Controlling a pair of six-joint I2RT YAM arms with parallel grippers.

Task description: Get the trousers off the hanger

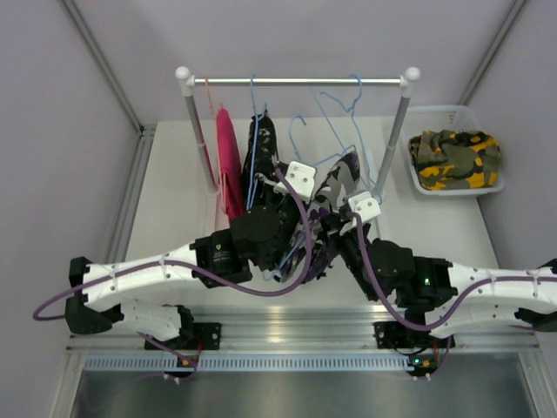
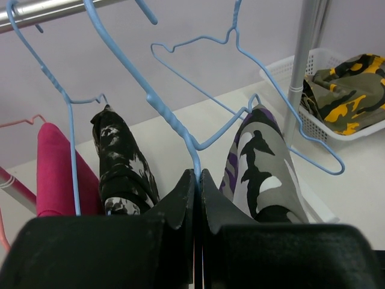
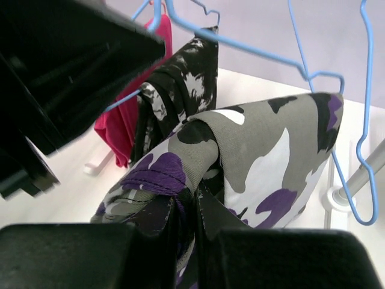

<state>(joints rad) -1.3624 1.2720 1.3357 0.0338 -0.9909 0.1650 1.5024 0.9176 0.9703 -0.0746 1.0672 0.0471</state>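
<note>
The purple-white-black camouflage trousers hang over a blue wire hanger that is off the rail. My left gripper is shut on that hanger's wire. My right gripper is shut on a fold of the camouflage trousers, which also show in the left wrist view and the top view. The black trousers with white print and the hot pink trousers hang on the rail to the left. The yellow-olive camouflage trousers lie in the basket.
A white basket stands at the back right. The rack's two upright posts stand on the table. An empty blue hanger hangs on the rail, and a pink hanger carries the pink trousers.
</note>
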